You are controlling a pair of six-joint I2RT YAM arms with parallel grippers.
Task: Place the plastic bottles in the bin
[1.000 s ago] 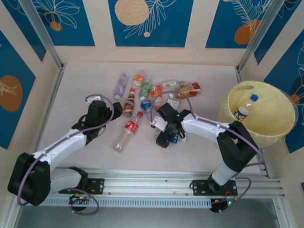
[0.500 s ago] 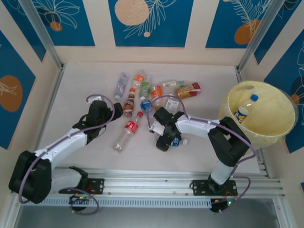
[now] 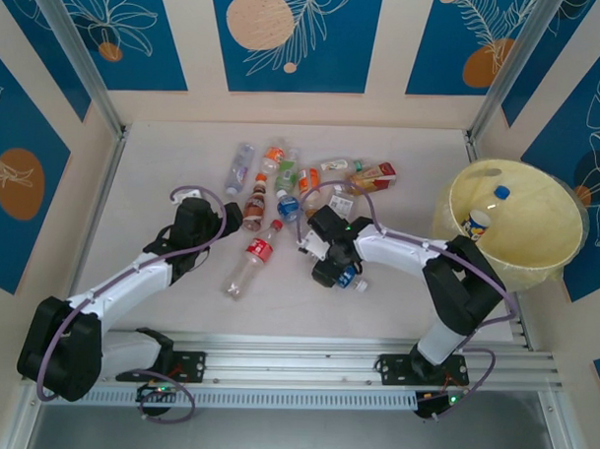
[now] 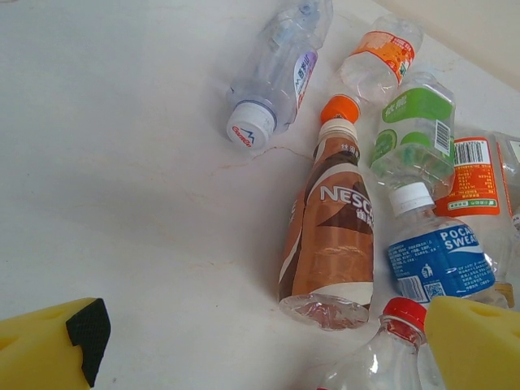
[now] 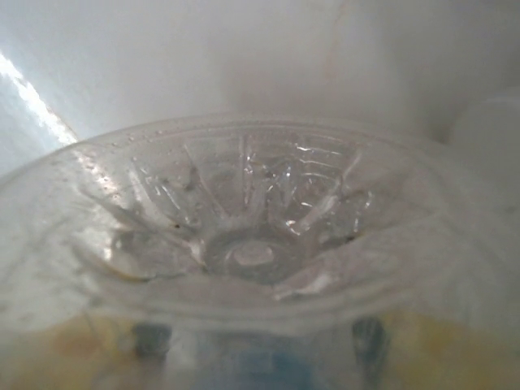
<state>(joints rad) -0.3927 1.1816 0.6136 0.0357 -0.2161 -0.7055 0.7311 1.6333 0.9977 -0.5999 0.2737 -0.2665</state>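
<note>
Right fingers (image 3: pixel 326 274): low over the surface (image 3: pixel 184 161), right of centre, set about a blue-labelled bottle (image 3: pixel 350 278) lying on its side, white cap pointing toward the bin. In the wrist view the bottle's ribbed clear base (image 5: pixel 252 252) sat hard against the lens, with a yellow blur beneath; could not tell whether the fingers were pinching it or only bracketing it. Left fingers (image 4: pixel 57 345): spread wide, nothing held, a red-capped bottle (image 4: pixel 404 311) just inside the right-hand one. Beyond them lay a brown coffee bottle (image 4: pixel 329 236), a second blue-labelled one (image 4: pixel 439 260) and a green-labelled one (image 4: pixel 414 134), crowded and partly touching, the remaining bottles loose at mid-surface. The bin (image 3: pixel 550 263) stood at the far right edge, well apart from the heap, two bottles (image 3: pixel 483 213) already inside. Judged the bottles empty, so very light; thin walls would dent under squeeze, and the slick round bodies would roll or squirt out. Best hold looked to be across the labelled mid-body, not the tapering neck or base.
</note>
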